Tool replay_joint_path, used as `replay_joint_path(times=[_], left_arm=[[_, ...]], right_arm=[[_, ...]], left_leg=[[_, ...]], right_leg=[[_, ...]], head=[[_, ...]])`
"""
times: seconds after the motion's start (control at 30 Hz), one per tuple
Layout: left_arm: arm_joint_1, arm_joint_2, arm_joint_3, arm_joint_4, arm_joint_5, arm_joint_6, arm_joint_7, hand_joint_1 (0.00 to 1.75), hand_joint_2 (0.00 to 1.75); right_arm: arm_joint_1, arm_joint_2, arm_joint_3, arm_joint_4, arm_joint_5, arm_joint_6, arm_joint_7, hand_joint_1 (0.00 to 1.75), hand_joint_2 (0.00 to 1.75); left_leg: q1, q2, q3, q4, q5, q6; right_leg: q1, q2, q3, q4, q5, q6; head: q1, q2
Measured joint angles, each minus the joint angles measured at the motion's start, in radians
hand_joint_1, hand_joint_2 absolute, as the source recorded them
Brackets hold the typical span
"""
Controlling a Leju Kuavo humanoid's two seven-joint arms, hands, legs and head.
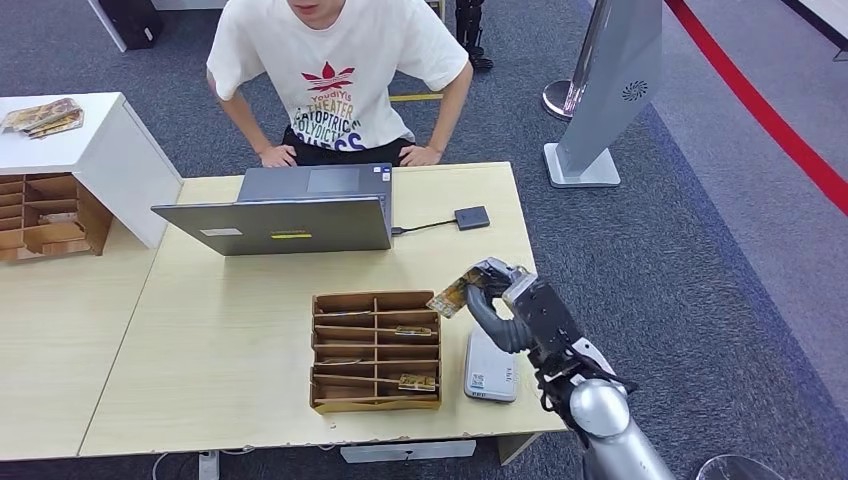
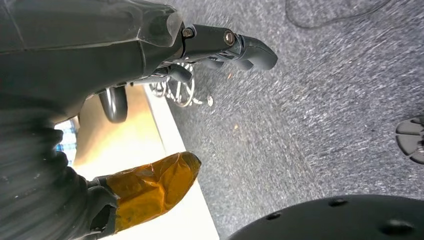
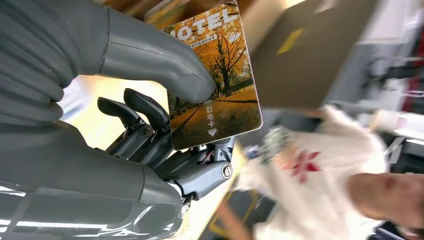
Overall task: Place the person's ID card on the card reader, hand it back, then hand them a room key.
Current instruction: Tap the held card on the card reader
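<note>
One held thing: the room key (image 1: 452, 292), a card printed with autumn trees and the word HOTEL, is pinched by the right hand (image 1: 497, 293) above the table, just past the far right corner of the wooden tray.
Right hand: raised over the right part of the table (image 1: 230, 330); in the right wrist view the thick grey thumb (image 3: 165, 70) presses on the printed face of the card (image 3: 216, 85) and the darker fingers (image 3: 145, 112) back it from behind.
Left hand: in the left wrist view the left hand (image 2: 200, 60) hangs beside the table edge over grey carpet, its dark fingers (image 2: 250, 50) bent forward with nothing between them; it is open.
Wooden tray: a brown tray (image 1: 377, 350) with rows of narrow slots lies flat near the front edge; a few slots hold cards, one in an upper right slot and one in a lower right slot.
Card reader: a small white device (image 1: 490, 368) lies flat just right of the tray, below the right hand.
Laptop: an open laptop (image 1: 285, 212) stands at the far side, a cable running to a small dark box (image 1: 471, 217).
Person: a person in a white printed shirt (image 1: 335, 75) stands at the far edge with both hands on the hips.
Second tray: another slotted wooden box (image 1: 50, 215) sits at the left under a white cabinet (image 1: 95, 150).
</note>
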Motion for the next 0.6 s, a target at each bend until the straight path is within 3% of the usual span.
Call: replay_joint_path(times=[0.13, 0.33, 0.6], left_arm=[[0.006, 0.000, 0.009, 0.000, 0.014, 0.001, -0.005, 0.00, 1.75], [0.011, 0.001, 0.022, 0.000, 0.028, 0.004, -0.006, 0.00, 1.75], [0.012, 0.001, 0.029, 0.000, 0.037, 0.007, -0.008, 0.00, 1.75]], right_arm=[[0.093, -0.076, -0.055, -0.041, 0.046, -0.004, 0.008, 1.75, 1.75], [0.210, -0.138, -0.137, -0.119, 0.073, -0.010, 0.016, 1.75, 1.75], [0.246, -0.187, -0.172, -0.148, 0.150, 0.032, 0.054, 1.75, 1.75]], left_leg=[[0.000, -0.001, 0.000, 0.000, -0.001, 0.000], [0.000, 0.000, 0.000, 0.000, -0.001, 0.000], [0.000, 0.001, 0.000, 0.000, -0.001, 0.000]], right_leg=[[0.000, 0.000, 0.000, 0.000, 0.000, 0.000], [0.000, 0.000, 0.000, 0.000, 0.000, 0.000], [0.000, 0.000, 0.000, 0.000, 0.000, 0.001]], head=[[0.000, 0.000], [0.000, 0.000], [0.000, 0.000]])
